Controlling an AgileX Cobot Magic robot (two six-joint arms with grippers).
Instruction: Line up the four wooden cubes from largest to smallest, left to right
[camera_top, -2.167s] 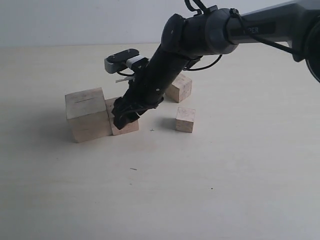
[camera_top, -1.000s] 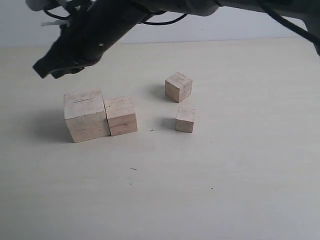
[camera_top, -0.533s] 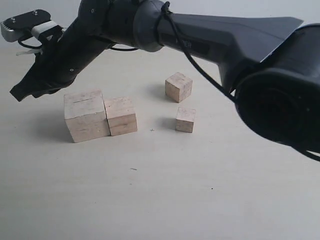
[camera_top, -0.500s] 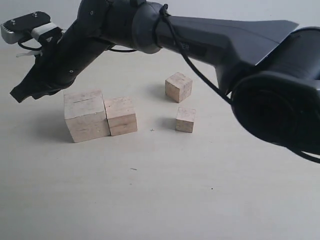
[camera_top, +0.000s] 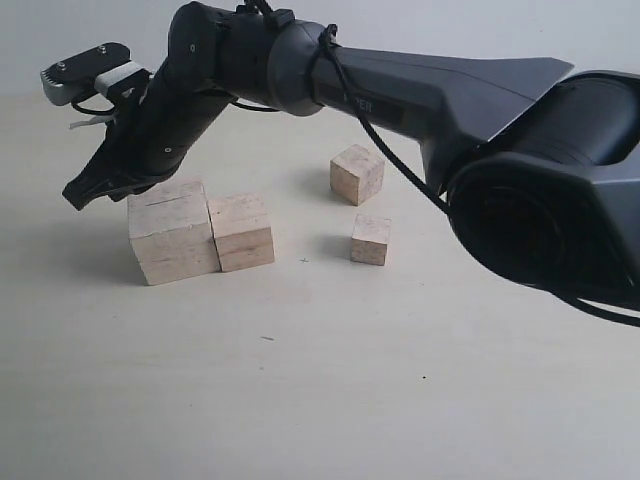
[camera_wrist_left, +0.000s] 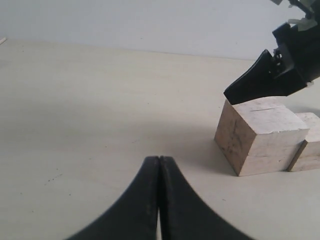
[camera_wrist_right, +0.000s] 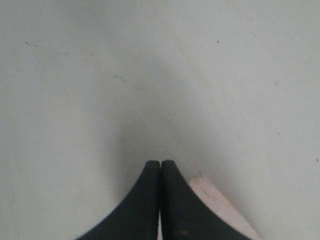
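Observation:
Four wooden cubes rest on the table. The largest cube (camera_top: 172, 230), with a thin dark line, sits at the left, and the second cube (camera_top: 243, 232) is pressed against its right side. The third cube (camera_top: 357, 173) and the smallest cube (camera_top: 371, 240) stand apart to the right. My right gripper (camera_top: 82, 193) is shut and empty, its tip by the largest cube's upper back-left corner. The right wrist view shows the shut gripper (camera_wrist_right: 160, 163) over a corner of that cube (camera_wrist_right: 220, 210). My left gripper (camera_wrist_left: 159, 159) is shut and empty, high over the table, left of the largest cube (camera_wrist_left: 260, 135).
The right arm (camera_top: 400, 90) stretches across the scene from the right, above the third cube. The left wrist view shows the right gripper (camera_wrist_left: 252, 85) by the largest cube's top edge and part of the second cube (camera_wrist_left: 307, 150). Bare pale table (camera_top: 320, 380) lies in front.
The right gripper let go of the second cube, rose and swung far left. In the last half second it moved right, closer to the largest cube's corner. The cubes stayed put.

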